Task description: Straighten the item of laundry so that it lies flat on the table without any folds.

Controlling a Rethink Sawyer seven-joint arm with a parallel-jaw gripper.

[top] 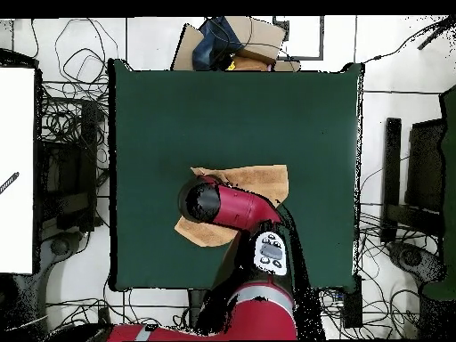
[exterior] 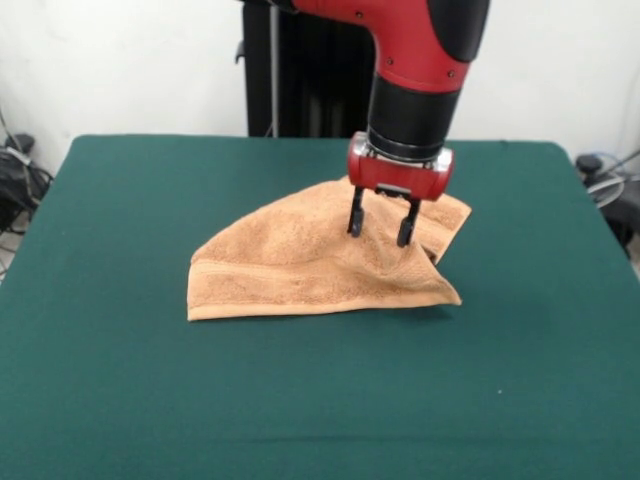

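Green desk (exterior: 300, 400) bare in front; towel (exterior: 300, 265) folded at desk's middle. Gripper (exterior: 382, 222) spread wide over towel's raised fold. Best pinching top layer only, then peeling away from straight hem.

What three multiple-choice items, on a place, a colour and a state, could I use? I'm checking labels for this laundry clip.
1. Where is the pincer?
A. Over the towel
B. Over bare table
C. Off the table

2. What colour is the table?
A. Grey
B. Dark green
C. White

3. How does the towel lie?
A. Flat
B. Folded and rumpled
C. Rolled up

A: the fingers hang over the cloth.
B: the table surface is green.
B: layers overlap in the front view.
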